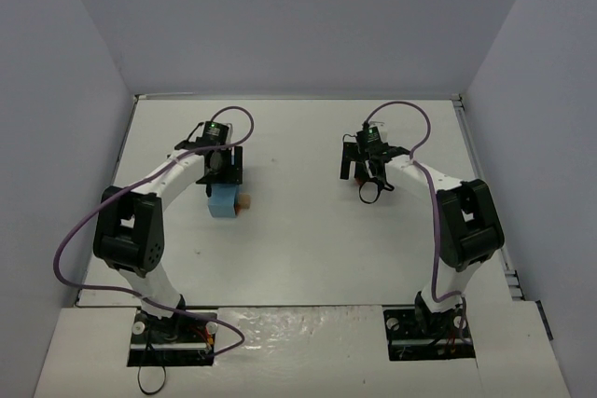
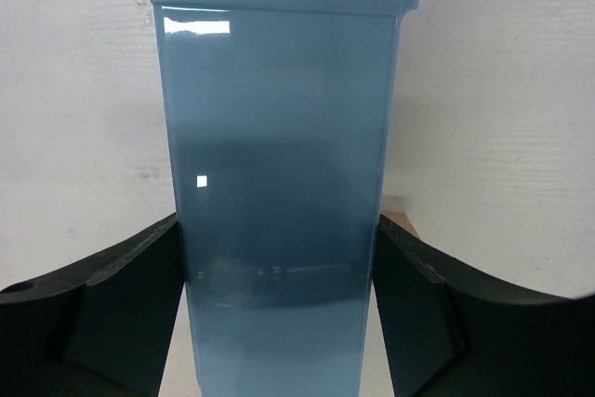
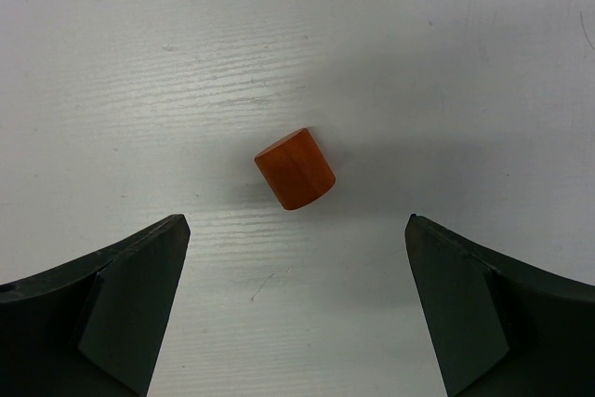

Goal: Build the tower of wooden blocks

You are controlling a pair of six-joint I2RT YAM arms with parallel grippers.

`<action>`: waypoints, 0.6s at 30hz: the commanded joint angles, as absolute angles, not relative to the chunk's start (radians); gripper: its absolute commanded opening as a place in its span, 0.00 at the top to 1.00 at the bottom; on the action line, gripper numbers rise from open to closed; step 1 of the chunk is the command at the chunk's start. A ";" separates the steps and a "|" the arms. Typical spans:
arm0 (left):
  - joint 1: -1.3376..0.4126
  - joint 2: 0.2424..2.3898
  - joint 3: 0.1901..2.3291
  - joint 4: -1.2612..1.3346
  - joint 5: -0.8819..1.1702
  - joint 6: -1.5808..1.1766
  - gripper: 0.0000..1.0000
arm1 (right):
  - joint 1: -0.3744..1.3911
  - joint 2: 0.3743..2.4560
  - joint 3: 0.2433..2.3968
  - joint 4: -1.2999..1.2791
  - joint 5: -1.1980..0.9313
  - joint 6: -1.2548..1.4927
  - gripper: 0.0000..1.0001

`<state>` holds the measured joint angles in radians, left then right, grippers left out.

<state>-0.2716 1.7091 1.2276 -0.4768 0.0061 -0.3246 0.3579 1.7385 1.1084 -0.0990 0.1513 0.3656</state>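
A small reddish-brown wood block (image 3: 295, 169) lies on the white table, just beyond and centred between the fingertips of my right gripper (image 3: 297, 220), which is open, empty and above the table (image 1: 366, 163). My left gripper (image 2: 279, 230) is shut on the light-blue box (image 2: 279, 183), with a finger pressed against each long side. In the top view the left gripper (image 1: 221, 170) holds the box (image 1: 222, 202) on the left half of the table. A tiny tan and reddish block (image 1: 246, 200) sits right beside the box; a tan sliver of it (image 2: 398, 218) shows in the left wrist view.
The white table (image 1: 298, 240) is walled in by grey panels at the left, back and right. Purple cables loop over both arms. Other blocks of the set are not in view.
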 commanded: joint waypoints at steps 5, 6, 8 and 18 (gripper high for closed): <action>-0.346 1.717 1.350 -0.568 -0.206 -0.263 1.00 | 0.346 1.676 1.119 -0.092 0.174 0.353 0.00; -0.352 1.724 1.354 -0.572 -0.206 -0.267 1.00 | 0.346 1.678 1.119 -0.092 0.173 0.354 0.00; -0.355 1.737 1.353 -0.578 -0.214 -0.278 1.00 | 0.345 1.681 1.123 -0.092 0.169 0.353 0.00; -0.367 1.749 1.345 -0.594 -0.205 -0.296 1.00 | 0.342 1.689 1.124 -0.092 0.169 0.354 0.00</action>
<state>-0.3631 1.7562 1.3056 -0.5600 -0.1625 -0.2921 0.3514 1.7351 1.1084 -0.0990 0.1513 0.3618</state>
